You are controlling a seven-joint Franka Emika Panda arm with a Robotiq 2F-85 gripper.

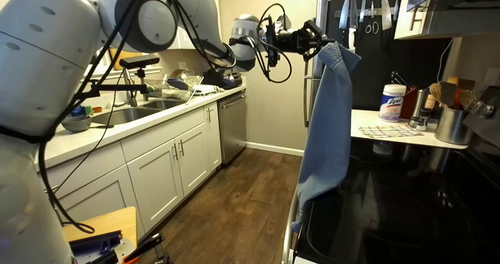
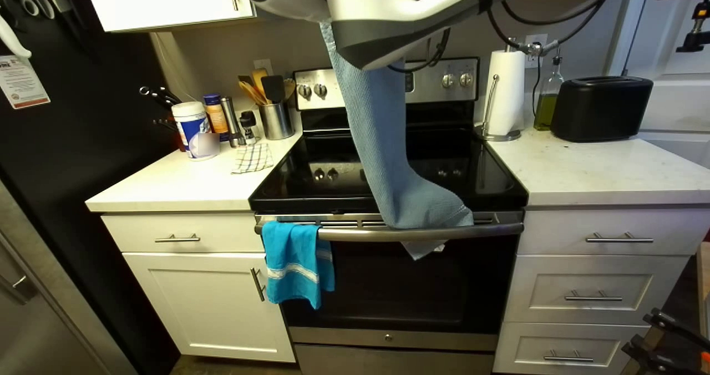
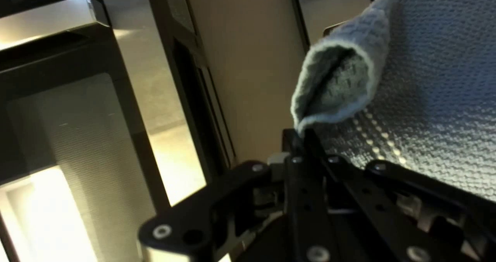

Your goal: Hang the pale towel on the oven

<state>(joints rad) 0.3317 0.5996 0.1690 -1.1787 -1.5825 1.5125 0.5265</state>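
The pale towel [image 1: 330, 119] is a light-blue cloth hanging long and bunched from my gripper [image 1: 329, 42]. The gripper is shut on its top edge, high above the oven [image 1: 390, 201]. In an exterior view the towel [image 2: 377, 125] drops across the black glass top, and its lower part rests at the front edge. A corner [image 2: 421, 249] shows below the bar handle [image 2: 355, 234], seemingly between bar and door. In the wrist view the fingertips [image 3: 298, 138] pinch the towel [image 3: 438, 60], whose edge curls into an open fold. The arm hides the gripper in an exterior view.
A bright blue towel with a white stripe [image 2: 297, 264] hangs at one end of the handle. A wipes tub [image 1: 391, 103] and utensil holder [image 1: 453, 125] stand beside the stove. A paper towel roll [image 2: 506, 92] and toaster [image 2: 602, 109] stand on its other side. A range hood [image 1: 461, 14] overhangs.
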